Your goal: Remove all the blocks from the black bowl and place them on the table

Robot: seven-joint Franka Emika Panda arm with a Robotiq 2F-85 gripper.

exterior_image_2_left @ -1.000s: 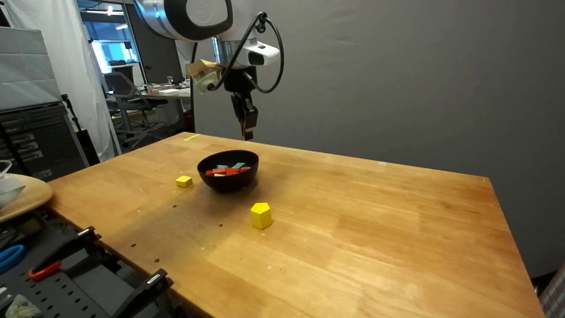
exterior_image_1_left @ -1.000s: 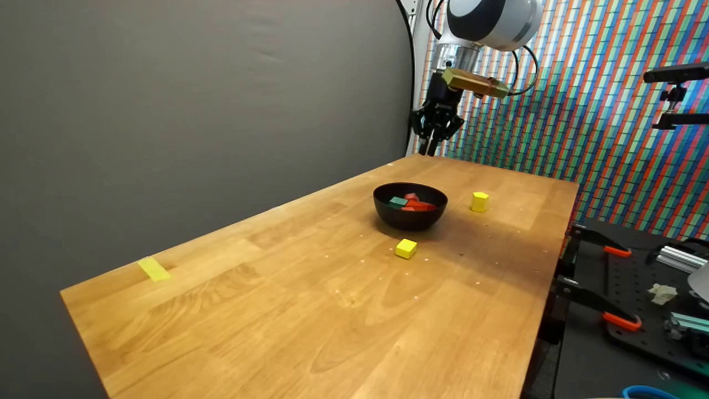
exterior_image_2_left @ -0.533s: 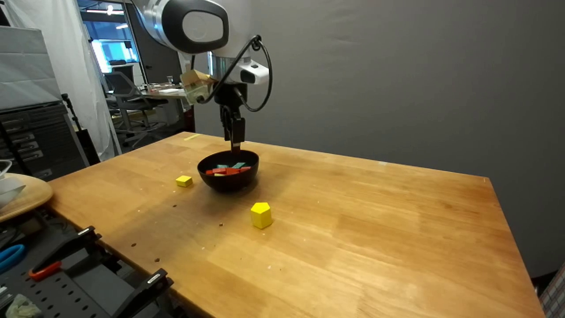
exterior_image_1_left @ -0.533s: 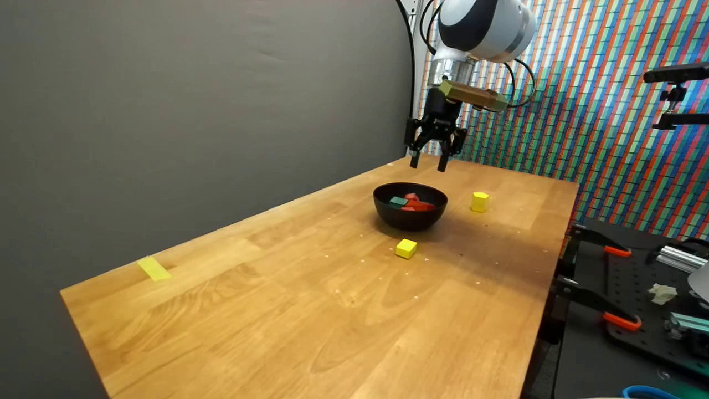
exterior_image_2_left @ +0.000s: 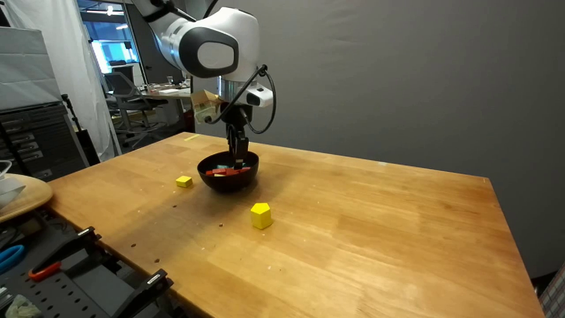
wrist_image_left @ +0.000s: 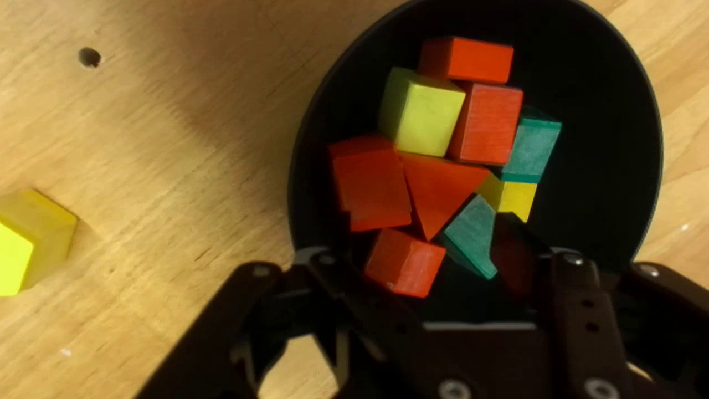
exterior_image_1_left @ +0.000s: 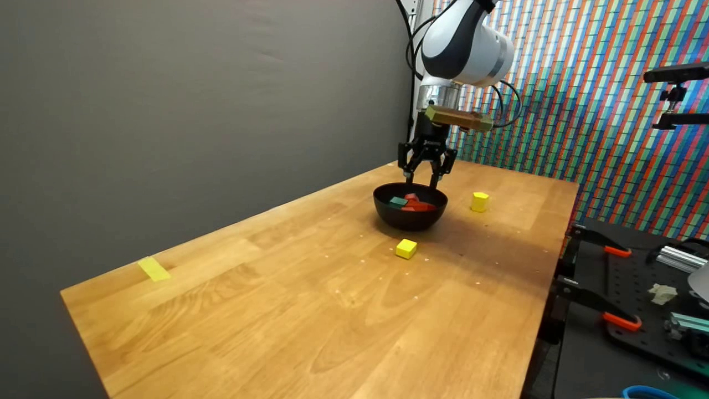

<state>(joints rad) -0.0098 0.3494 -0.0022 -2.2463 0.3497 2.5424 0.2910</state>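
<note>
Gripper (exterior_image_1_left: 421, 183) unclenched, jaws parted over bowl (exterior_image_1_left: 410, 221). Bowl nearer tabletop's (exterior_image_1_left: 277, 310) edge along wall (exterior_image_2_left: 375, 79), holding red, green, yellow blocks (wrist_image_left: 490, 124). Two yellow blocks (exterior_image_2_left: 261, 216) on tabletop near bowl, toward opposite short edges.

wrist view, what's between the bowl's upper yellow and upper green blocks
A red block, between the yellow block and the green block in the wrist view.

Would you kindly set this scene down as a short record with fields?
Black bowl: upright on the table
Bowl contents seen, wrist view: five reddish blocks, two green blocks, two yellow blocks
Outside bowl: five-sided yellow block, low yellow block, yellow tape strip
Gripper: open at the bowl's mouth, no block seen in its grasp
Status: removal unfinished
</note>
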